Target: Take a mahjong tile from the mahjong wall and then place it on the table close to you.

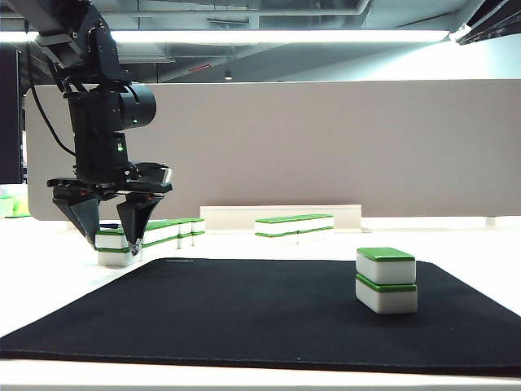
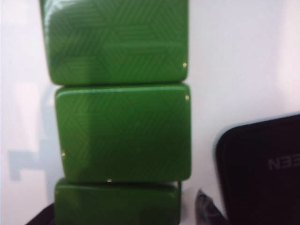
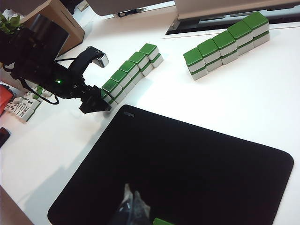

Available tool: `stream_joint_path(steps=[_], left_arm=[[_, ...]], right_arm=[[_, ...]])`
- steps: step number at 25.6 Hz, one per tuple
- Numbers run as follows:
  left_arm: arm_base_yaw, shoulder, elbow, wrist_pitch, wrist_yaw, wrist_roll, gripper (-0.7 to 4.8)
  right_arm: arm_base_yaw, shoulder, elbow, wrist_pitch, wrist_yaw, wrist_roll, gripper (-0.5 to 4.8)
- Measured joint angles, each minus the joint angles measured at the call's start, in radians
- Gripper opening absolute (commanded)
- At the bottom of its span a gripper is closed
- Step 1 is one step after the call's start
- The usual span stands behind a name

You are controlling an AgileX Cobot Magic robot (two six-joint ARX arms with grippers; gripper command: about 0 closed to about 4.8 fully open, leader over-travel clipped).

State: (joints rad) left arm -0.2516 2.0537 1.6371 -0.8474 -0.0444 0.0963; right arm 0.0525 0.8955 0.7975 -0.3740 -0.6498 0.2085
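Observation:
The mahjong wall (image 1: 167,230) (image 3: 130,70) is a row of green-topped white tiles stacked two high at the back left of the white table (image 1: 456,244). My left gripper (image 1: 112,244) (image 3: 97,104) points down over the near end of the wall, open. Its fingers stand on either side of the end tile (image 2: 117,206) with a gap showing on one side. One dark fingertip (image 2: 206,208) shows beside that tile. My right gripper (image 3: 131,189) hovers over the black mat (image 1: 244,309) (image 3: 187,168), its fingertips together, holding nothing.
A lone two-tile stack (image 1: 387,281) stands on the mat's right side; its green corner (image 3: 161,221) shows beside my right gripper. A second row of tiles (image 1: 293,224) (image 3: 227,42) lies farther back. A grey partition panel (image 1: 326,147) closes the far side.

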Motion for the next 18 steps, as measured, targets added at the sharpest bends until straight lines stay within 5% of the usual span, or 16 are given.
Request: stream_joint_path(steps=[10, 14, 18], left_arm=[[0.0, 0.016, 0.0, 0.003, 0.0, 0.0, 3.3], [0.0, 0.025, 0.0, 0.013, 0.0, 0.0, 2.68], [0.0, 0.026, 0.0, 0.018, 0.0, 0.0, 2.68]], right_arm=[[0.0, 0.0, 0.0, 0.0, 0.0, 0.0, -0.01], [0.0, 0.0, 0.0, -0.001, 0.0, 0.0, -0.01], [0.0, 0.0, 0.0, -0.001, 0.0, 0.0, -0.01]])
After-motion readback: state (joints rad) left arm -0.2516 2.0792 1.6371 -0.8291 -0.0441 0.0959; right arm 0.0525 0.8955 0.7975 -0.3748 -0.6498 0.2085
